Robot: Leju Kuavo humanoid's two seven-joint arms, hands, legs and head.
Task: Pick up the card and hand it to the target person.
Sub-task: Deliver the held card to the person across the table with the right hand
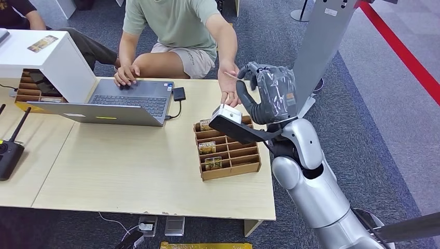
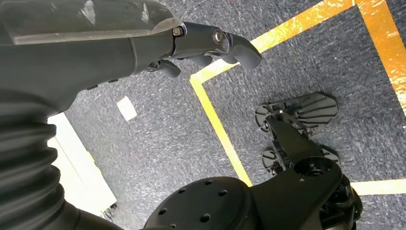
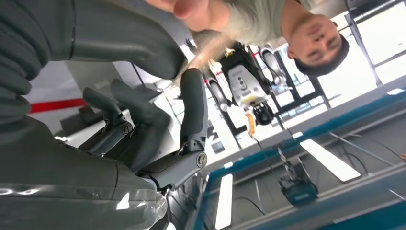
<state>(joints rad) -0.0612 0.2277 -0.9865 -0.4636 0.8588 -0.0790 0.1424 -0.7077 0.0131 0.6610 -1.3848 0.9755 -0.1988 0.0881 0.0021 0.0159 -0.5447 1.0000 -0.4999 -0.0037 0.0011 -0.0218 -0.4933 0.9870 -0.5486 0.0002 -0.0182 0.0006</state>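
My right hand (image 1: pixel 270 93) is raised over the table's far right corner, above the wooden card holder (image 1: pixel 228 150). It pinches a thin card (image 1: pixel 231 75) that points toward the seated person in the green shirt (image 1: pixel 174 21). That person's open hand (image 1: pixel 228 92) is stretched out just beneath the card. In the right wrist view the beige card (image 3: pixel 210 48) sits between my thumb (image 3: pixel 143 43) and a dark finger (image 3: pixel 193 105), with the person's fingers (image 3: pixel 191 9) close to it. My left hand (image 2: pixel 210 43) hangs beside my body over the carpet and holds nothing.
The card holder keeps a few cards in its slots. A grey laptop (image 1: pixel 119 101) lies under the person's other hand, with a white box (image 1: pixel 52 57) to its left. A black remote (image 1: pixel 8 153) lies at the table's left edge. A second person (image 1: pixel 21 13) sits at the far left.
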